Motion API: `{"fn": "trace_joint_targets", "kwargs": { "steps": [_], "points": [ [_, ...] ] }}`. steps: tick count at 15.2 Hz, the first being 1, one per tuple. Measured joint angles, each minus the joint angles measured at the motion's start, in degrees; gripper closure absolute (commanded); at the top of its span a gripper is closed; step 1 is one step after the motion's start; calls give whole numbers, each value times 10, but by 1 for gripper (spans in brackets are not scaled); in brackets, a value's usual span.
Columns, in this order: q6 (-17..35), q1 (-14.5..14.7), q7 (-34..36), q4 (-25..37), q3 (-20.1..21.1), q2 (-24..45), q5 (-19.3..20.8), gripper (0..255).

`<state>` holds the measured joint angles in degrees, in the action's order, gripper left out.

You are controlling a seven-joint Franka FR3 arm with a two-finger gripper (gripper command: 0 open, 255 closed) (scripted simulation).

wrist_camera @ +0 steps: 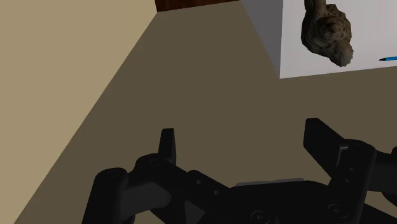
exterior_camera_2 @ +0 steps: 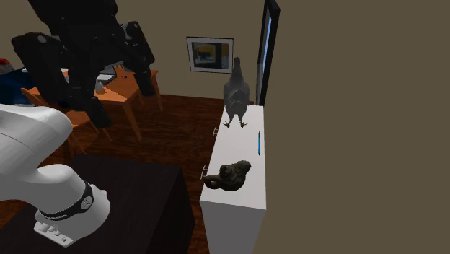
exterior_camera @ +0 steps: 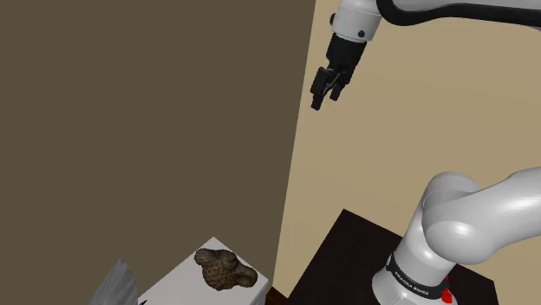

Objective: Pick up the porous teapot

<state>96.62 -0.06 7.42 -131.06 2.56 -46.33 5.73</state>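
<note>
A: Olive-brown wall (exterior_camera: pixel 130 130) is running close beside the arm, and the dark stand (exterior_camera: pixel 347 251) is sitting under its base. What is the gripper (wrist_camera: pixel 242 130) doing?

B: It is hanging high in the air, its two black fingers standing wide apart and clasping nothing.

A: And the porous teapot?

B: That brown, pitted teapot (exterior_camera_2: pixel 229 175) is lying on the white cabinet (exterior_camera_2: pixel 254 180), at the end nearer the stand and right by the top's edge. It is sitting well below the gripper and apart from it.

A: What is worrying you?

B: Three things, as I am judging it. The body is lumpy, so the fingers could be closing on a bulge and slipping off. A nudge on the way down could be tipping it over the edge toward the wood floor (exterior_camera_2: pixel 180 123). And with the wall this close, the arm could be brushing it while reaching.

A: Anything lying beyond?

B: A blue pen (exterior_camera_2: pixel 259 143) is lying farther along the top, apart from the teapot. A grey bird figure (exterior_camera_2: pixel 236 94) is standing at the far end. Past that, an orange table (exterior_camera_2: pixel 122 86) and a framed picture (exterior_camera_2: pixel 210 54) are showing.

A: What is staying unclear?

B: I am not managing to tell spout from handle. The shoulder view's lower edge is cutting the bird off, and the black hand is looming before the second exterior camera, covering part of the room.
</note>
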Motion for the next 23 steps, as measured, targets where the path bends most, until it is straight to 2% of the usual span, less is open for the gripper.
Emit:
{"fn": "trace_joint_targets", "kwargs": {
  "steps": [4, 10, 17, 23],
  "points": [
    [32, 4, 14, -37, 7, -3, -9, 0],
    [131, 21, 59, -133, 35, 3, -40, 0],
    [267, 38, 103, -210, 69, 63, -72, 0],
    [399, 52, 146, -247, 106, 156, -96, 0]
  ]
}}
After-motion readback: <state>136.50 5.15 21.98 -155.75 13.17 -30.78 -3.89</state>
